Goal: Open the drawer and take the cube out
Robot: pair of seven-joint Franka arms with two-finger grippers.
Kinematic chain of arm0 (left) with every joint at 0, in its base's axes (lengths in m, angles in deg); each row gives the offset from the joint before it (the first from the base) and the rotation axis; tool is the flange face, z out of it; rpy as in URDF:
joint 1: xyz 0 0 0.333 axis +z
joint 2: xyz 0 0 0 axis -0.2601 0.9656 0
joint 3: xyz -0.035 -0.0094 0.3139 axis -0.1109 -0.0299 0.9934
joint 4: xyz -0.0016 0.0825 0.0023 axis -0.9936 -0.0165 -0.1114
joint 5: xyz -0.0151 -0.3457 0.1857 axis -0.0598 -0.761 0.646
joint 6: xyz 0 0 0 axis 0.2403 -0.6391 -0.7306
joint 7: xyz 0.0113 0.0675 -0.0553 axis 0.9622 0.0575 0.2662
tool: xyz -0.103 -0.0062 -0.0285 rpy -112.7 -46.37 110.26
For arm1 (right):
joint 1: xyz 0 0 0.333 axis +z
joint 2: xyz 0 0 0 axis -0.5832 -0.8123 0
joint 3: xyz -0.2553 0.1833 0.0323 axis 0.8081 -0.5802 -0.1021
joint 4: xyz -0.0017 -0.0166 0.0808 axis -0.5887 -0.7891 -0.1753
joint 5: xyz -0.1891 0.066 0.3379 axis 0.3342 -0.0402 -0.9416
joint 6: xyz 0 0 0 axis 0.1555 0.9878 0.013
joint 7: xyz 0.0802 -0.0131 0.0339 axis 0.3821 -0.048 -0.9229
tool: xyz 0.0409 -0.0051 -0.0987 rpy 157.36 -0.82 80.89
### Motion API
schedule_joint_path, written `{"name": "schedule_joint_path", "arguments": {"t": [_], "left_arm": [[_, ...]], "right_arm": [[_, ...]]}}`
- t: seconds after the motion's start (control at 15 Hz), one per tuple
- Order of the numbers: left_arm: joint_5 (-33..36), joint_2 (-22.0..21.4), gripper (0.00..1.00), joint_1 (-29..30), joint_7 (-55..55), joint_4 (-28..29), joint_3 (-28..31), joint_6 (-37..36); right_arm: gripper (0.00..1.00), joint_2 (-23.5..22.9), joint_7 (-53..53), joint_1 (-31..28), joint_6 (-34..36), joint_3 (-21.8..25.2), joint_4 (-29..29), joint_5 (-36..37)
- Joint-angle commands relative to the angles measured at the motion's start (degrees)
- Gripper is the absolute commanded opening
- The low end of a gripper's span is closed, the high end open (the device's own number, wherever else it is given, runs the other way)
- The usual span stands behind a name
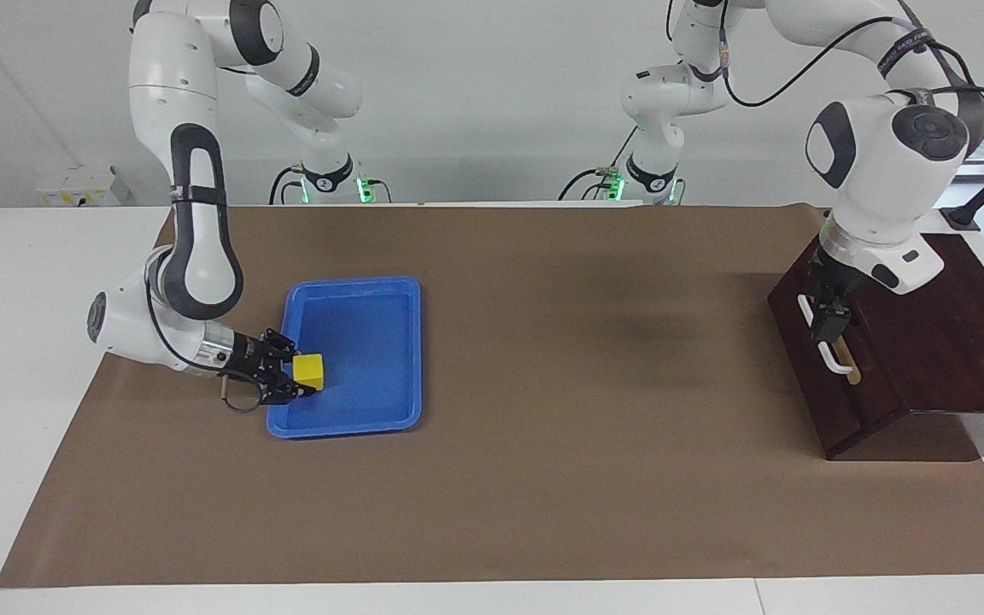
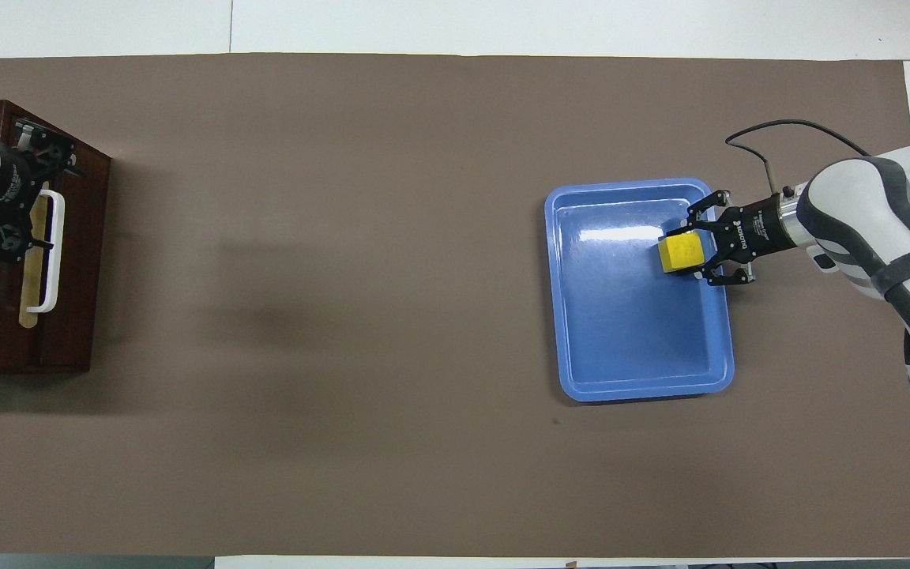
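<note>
The yellow cube (image 1: 309, 371) (image 2: 681, 254) is in the blue tray (image 1: 347, 430) (image 2: 644, 391), by the tray wall at the right arm's end of the table. My right gripper (image 1: 301, 377) (image 2: 690, 253) reaches in over that wall, opening around the cube low in the tray. The dark brown drawer (image 1: 842, 401) (image 2: 68, 332) at the left arm's end of the table is closed. My left gripper (image 1: 829, 329) (image 2: 32, 197) is open, just above the end of the white handle (image 1: 840, 365) (image 2: 56, 265) farther from the robots.
Brown paper (image 1: 586, 427) covers the table between the tray and the drawer cabinet. The cabinet's flat dark top (image 1: 953, 342) lies under the left arm's wrist. White table margins border the paper.
</note>
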Motion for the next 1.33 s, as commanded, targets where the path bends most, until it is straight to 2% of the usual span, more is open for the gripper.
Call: {"name": "schedule_joint_path", "arguments": {"t": [0.0,0.27,0.47,0.6,0.87,1.27], "left_arm": [[-4.43,-0.55,1.00,0.04,-8.35,-4.17,0.44,-6.76],[-4.87,-4.69,1.00,0.04,-25.45,-3.99,0.44,-11.17],[-4.87,-6.18,1.00,0.65,-47.59,-3.38,0.79,-12.93],[-4.96,-6.45,1.00,1.70,-58.94,-2.68,1.14,-12.76],[-6.45,-7.24,1.00,1.10,-60.93,-1.97,0.53,-12.59],[-6.46,-7.33,1.00,-3.91,-62.24,-1.80,0.09,-13.02]], "right_arm": [[1.00,0.10,-1.65,-0.38,0.42,-0.05,0.02,-0.51],[1.00,0.88,-0.86,-0.12,4.18,0.13,2.03,0.19],[1.00,2.46,-0.95,0.05,8.58,-0.05,6.25,7.82],[1.00,5.79,-2.43,1.19,10.78,-0.40,7.49,13.62],[1.00,11.95,-18.92,3.22,12.90,-0.49,8.02,22.94],[1.00,21.53,-35.04,3.66,20.80,-0.66,8.37,28.93]]}}
